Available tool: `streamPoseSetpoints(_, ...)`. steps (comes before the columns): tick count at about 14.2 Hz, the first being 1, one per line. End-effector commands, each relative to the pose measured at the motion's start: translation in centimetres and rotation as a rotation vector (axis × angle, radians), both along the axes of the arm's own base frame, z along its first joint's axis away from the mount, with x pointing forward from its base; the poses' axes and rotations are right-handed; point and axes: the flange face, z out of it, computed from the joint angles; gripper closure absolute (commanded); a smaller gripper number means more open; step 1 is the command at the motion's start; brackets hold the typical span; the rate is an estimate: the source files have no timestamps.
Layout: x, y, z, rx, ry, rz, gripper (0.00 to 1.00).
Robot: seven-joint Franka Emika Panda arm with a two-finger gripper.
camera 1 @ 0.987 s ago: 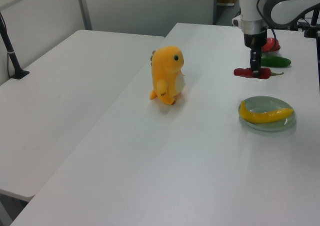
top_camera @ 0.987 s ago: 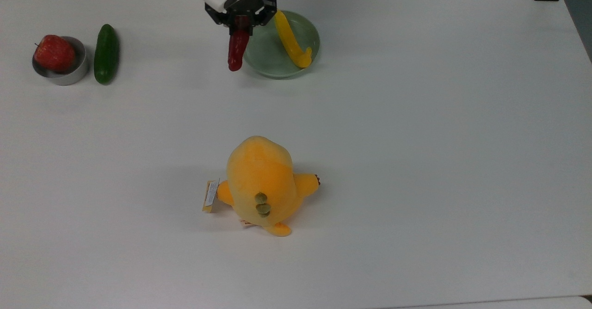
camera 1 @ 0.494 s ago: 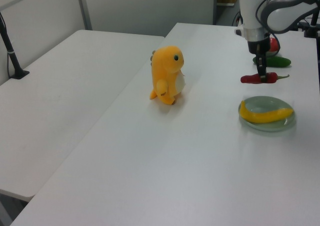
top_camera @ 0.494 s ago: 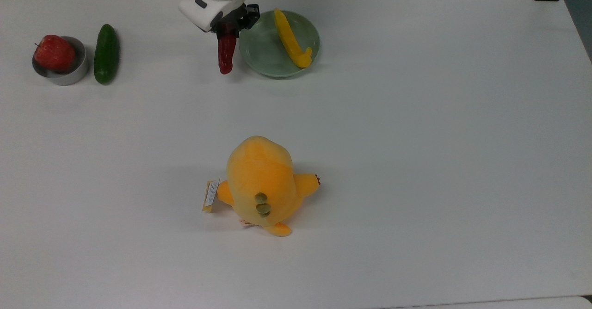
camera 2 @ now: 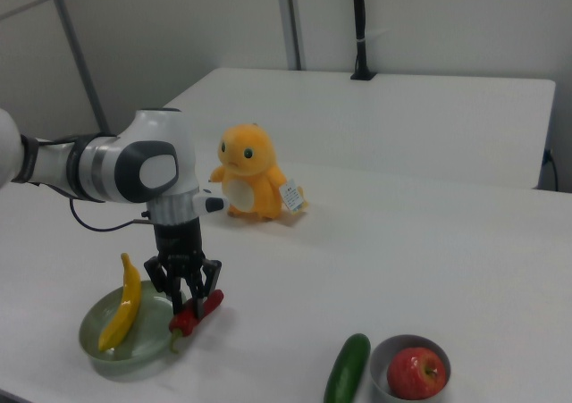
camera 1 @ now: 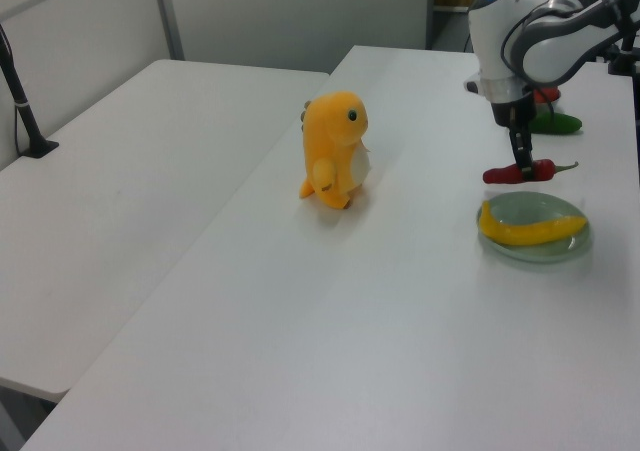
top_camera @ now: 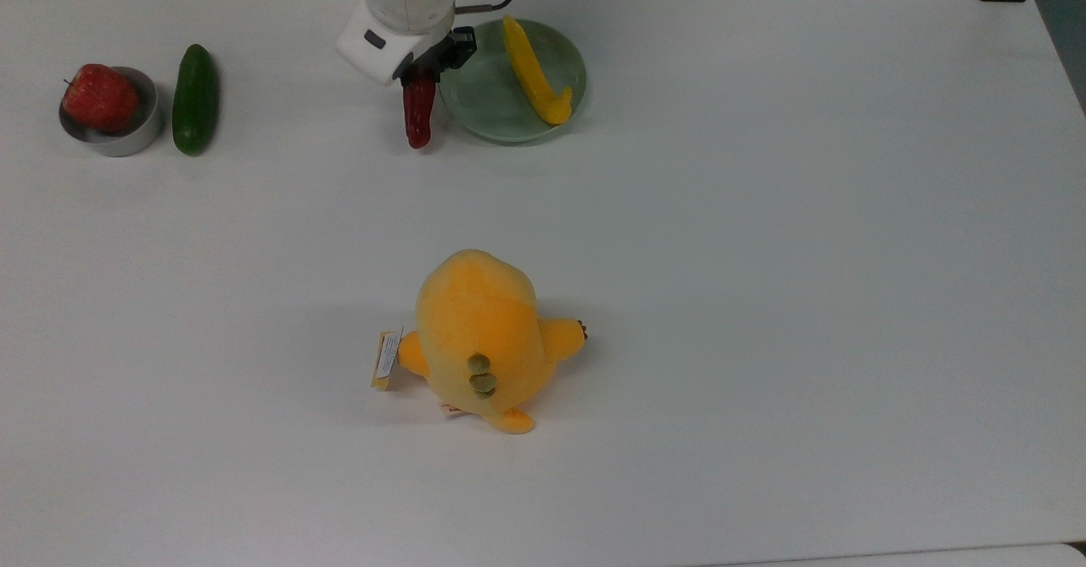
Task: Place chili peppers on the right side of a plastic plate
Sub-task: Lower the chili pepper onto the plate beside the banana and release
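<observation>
My jaws are clenched on the chili (top_camera: 418, 115) (camera 1: 520, 172) (camera 2: 198, 310), holding it just beside the plate (top_camera: 492, 109) (camera 1: 545, 246) (camera 2: 112, 349), at the top view's left of its rim, close above the tabletop (top_camera: 679, 295).

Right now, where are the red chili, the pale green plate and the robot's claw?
Red chili (top_camera: 418, 117): top view, lower half of its wrinkled body.
Pale green plate (top_camera: 484, 100): top view, bare floor of the dish.
Claw (camera 2: 188, 298): right view, between the fingertips gripping the chili.
</observation>
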Motion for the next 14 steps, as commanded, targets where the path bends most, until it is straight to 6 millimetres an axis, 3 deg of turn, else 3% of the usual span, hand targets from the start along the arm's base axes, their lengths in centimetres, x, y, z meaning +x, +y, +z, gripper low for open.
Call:
streamPoseSetpoints(1,0.3,-0.3,-1.3,0.027,0.014,0.017,0.35)
streamPoseSetpoints(2,0.3,-0.3,-1.3,0.026,0.015,0.012,0.07)
streamPoseSetpoints(3,0.3,-0.3,-1.3,0.026,0.015,0.014,0.00)
streamPoseSetpoints(7,0.5,-0.4,-0.7,0.024,-0.001,-0.006,0.00)
streamPoseSetpoints(9,1.6,-0.1,1.5,0.041,-0.054,-0.082,0.00)
streamPoseSetpoints(14,5.2,-0.3,9.6,0.048,-0.241,-0.292,0.00)
